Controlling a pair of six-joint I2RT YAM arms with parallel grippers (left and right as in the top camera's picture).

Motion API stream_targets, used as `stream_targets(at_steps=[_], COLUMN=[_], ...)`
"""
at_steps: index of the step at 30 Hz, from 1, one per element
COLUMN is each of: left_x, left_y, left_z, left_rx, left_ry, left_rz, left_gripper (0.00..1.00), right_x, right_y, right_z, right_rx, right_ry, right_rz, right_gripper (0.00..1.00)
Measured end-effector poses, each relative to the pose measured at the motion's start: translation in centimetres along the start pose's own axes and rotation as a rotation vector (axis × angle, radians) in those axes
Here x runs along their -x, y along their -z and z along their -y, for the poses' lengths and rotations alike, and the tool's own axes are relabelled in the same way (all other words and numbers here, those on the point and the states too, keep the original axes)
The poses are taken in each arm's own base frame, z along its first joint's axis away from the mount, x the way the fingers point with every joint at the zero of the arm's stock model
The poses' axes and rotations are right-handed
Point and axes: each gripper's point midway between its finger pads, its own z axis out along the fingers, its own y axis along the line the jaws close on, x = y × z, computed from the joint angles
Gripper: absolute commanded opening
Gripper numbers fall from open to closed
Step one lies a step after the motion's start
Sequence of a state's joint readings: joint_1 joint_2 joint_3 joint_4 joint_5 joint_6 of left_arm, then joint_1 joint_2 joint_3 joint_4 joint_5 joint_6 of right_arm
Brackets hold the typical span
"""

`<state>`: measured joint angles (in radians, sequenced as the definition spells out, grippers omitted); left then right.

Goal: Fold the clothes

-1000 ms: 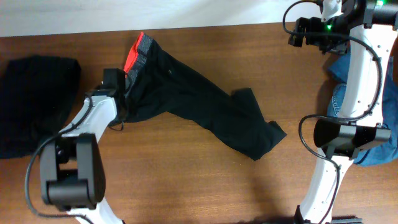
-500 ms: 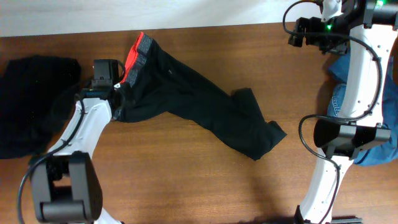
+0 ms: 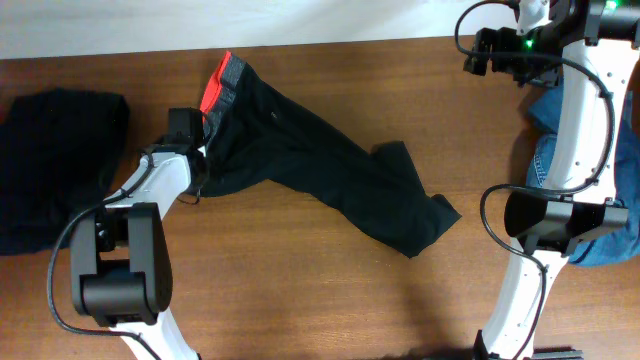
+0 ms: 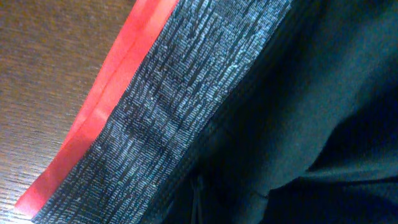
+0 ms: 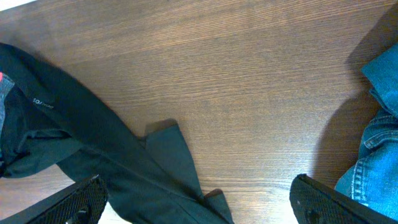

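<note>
Trousers (image 3: 320, 170): lay diagonally across the worktop (image 3: 300, 300), waistband (image 4: 161, 118) at the left end.
Left gripper (image 3: 186, 135): clenched at the waistband.
Right gripper (image 5: 199, 200): released, empty, high over the worktop.

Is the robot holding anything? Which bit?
The right gripper holds nothing. The left gripper is shut at the trousers' grey waistband, but a real grip cannot be told.

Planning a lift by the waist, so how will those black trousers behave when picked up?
Probably floppy: the trousers lie creased and bent across the table, so the legs would likely dangle and drag. The ribbed grey waistband looks thicker, so it may grip better. The thin-looking fabric is probably light.
</note>
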<state>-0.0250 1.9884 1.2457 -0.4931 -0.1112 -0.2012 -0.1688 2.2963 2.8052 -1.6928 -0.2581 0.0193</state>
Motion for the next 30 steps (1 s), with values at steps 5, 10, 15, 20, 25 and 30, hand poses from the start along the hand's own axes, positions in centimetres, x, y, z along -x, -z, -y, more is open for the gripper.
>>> stream_targets(at_steps=[5,10,15,20,25,30], left_x=[-1.1,-3.6,-8.1,-12.2,-14.8,-17.1], left_y=[0.2,0.9,2.3,3.9,4.9,6.0], left_z=[-0.2,-0.8,-1.9,-2.3,-2.0,-2.0], left_rx=[0.012,0.036,0.082,0.093,0.071,0.066], left_ry=[-0.007,-0.019,-0.008,0.0,0.01,0.018], left_rz=[-0.055,-0.173,-0.367,-0.549,-0.676,-0.788], left_gripper=[0.0,0.0,0.0,0.0,0.0,0.0], right_x=[0.0,0.0,0.0,0.0,0.0,0.0], right_y=[0.0,0.0,0.0,0.0,0.0,0.0], right_z=[0.0,0.0,0.0,0.0,0.0,0.0], right_rx=[0.0,0.0,0.0,0.0,0.0,0.0], right_ry=[0.001,0.002,0.001,0.001,0.001,0.001], right_rz=[0.0,0.0,0.0,0.0,0.0,0.0], right_gripper=[0.99,0.99,0.99,0.99,0.99,0.99])
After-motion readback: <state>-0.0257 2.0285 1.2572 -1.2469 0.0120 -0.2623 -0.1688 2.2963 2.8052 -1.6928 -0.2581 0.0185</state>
